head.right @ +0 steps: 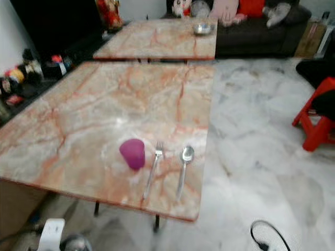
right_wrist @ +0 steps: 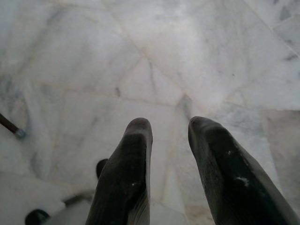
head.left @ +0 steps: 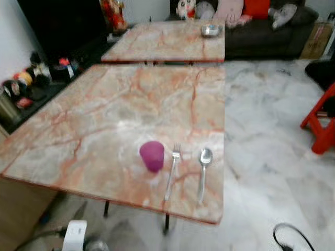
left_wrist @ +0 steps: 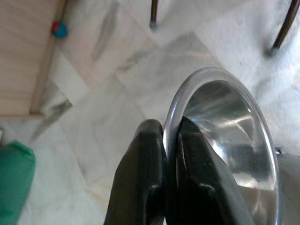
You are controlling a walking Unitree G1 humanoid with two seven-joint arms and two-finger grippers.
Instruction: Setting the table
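A pink-veined marble table (head.left: pixel 104 120) stands before me. Near its front right corner a purple cup (head.left: pixel 152 155) lies beside a fork (head.left: pixel 172 172) and a spoon (head.left: pixel 203 170), which lie side by side. My left gripper (left_wrist: pixel 169 126) hangs low beside the table, shut on the rim of a steel bowl (left_wrist: pixel 225 108); one finger is inside the bowl and one outside. My right gripper (right_wrist: pixel 169 129) hangs open over the marble floor with nothing between its fingers.
A second marble table (head.left: pixel 167 42) behind carries a small steel bowl (head.left: pixel 210 30). A dark sofa (head.left: pixel 261 36) with plush toys stands at the back. A red stool (head.left: pixel 320 125) is at the right, a low shelf (head.left: pixel 26 89) with clutter at the left, and a black cable (head.left: pixel 290 238) lies on the floor.
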